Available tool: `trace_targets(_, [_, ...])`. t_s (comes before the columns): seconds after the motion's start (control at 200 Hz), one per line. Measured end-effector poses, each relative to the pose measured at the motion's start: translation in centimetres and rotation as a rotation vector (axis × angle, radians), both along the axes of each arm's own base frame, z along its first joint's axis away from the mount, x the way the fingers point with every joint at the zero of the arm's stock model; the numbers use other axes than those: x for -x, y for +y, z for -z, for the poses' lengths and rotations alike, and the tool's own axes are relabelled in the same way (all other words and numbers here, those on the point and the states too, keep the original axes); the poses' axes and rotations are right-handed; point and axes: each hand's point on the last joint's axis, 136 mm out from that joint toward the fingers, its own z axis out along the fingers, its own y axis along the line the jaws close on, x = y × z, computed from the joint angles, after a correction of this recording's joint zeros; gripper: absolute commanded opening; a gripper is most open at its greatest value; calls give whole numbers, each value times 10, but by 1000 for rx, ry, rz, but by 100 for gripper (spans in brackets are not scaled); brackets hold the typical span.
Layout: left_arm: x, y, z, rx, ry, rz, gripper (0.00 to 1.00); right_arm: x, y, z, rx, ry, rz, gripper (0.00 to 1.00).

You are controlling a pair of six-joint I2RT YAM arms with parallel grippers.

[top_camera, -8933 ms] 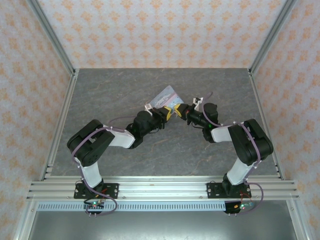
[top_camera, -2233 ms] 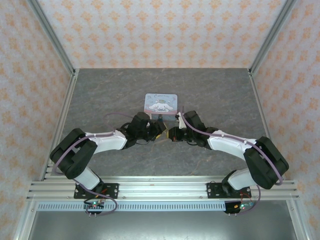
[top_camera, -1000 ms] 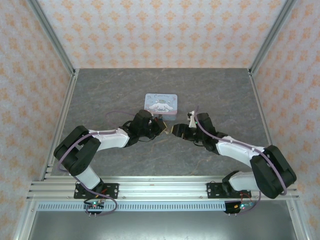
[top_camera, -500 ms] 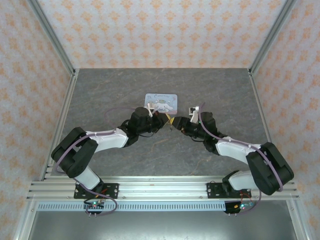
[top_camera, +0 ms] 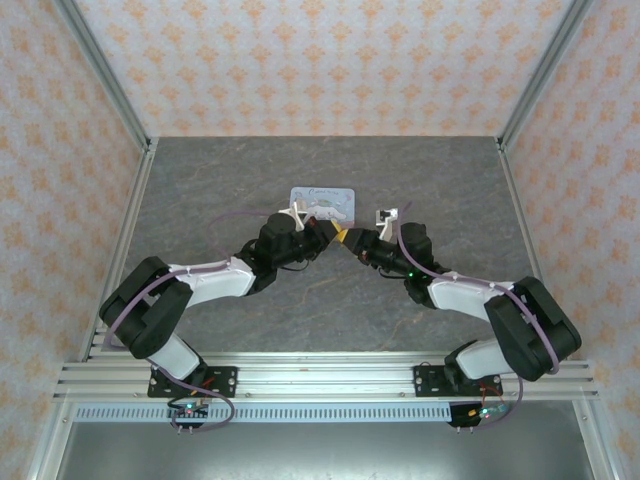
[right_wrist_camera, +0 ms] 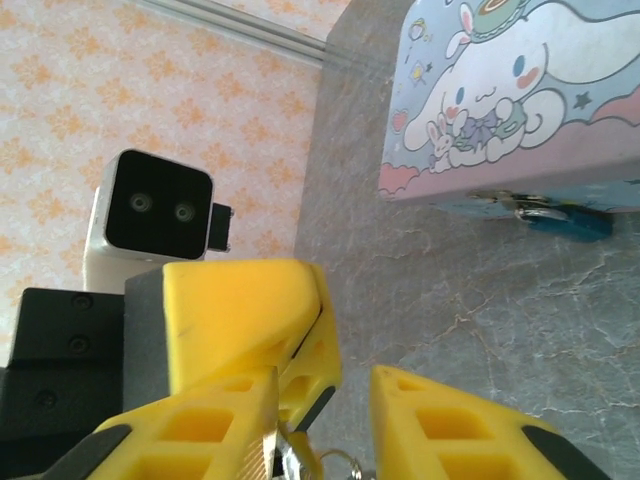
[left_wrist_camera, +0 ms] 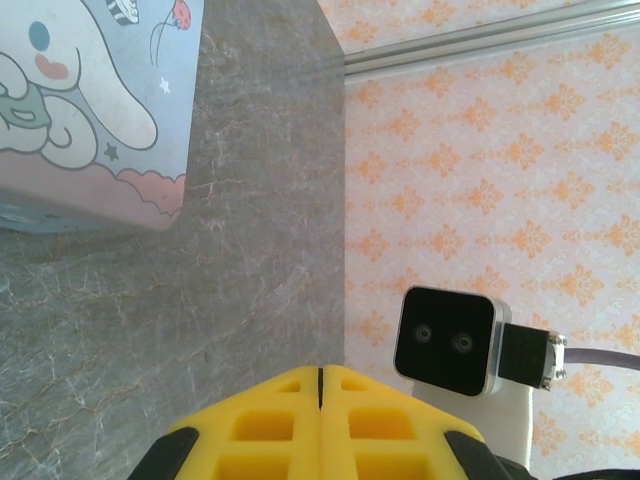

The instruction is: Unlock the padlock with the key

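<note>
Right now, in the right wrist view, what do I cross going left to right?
First the left arm's wrist camera → the left gripper, shut → the pale blue tin, with the padlock at its lower edge.

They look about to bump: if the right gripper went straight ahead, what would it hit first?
Probably the left gripper, whose shut yellow fingers sit just ahead of the right gripper; depth is hard to judge.
</note>
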Motion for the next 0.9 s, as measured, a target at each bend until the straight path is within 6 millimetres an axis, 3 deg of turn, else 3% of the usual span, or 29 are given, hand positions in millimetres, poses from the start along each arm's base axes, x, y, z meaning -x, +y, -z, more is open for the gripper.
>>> trace_targets(0.28, [-1, 0, 3, 2, 13, -7, 0, 3, 1, -2, -23, 5, -13, 12])
trace_targets(0.36, [-2, 0, 7, -3, 20, -12, 0, 3, 1, -3, -25, 1, -12, 0])
trace_targets(0.505, [-4, 1, 7, -3, 25, -23, 0, 2, 1, -3, -31, 4, -9, 0])
trace_targets(0.54, [-4, 1, 7, -5, 28, -23, 11, 2, 1, -3, -30, 4, -9, 0])
trace_targets(0.626, [-5, 0, 8, -21, 50, -23, 48, 3, 0, 0, -2, -5, -11, 0])
trace_targets(0.661, [-6, -1, 7, -27, 60, -22, 58, 6, -2, 4, 24, -2, -13, 0])
trace_targets(0.716, [-7, -3, 6, -38, 89, -18, 64, 8, -7, 9, 76, -3, -8, 0])
trace_targets(0.901, [1, 0, 8, -72, 218, -7, 66, 9, -22, 4, 260, -106, 12, 0])
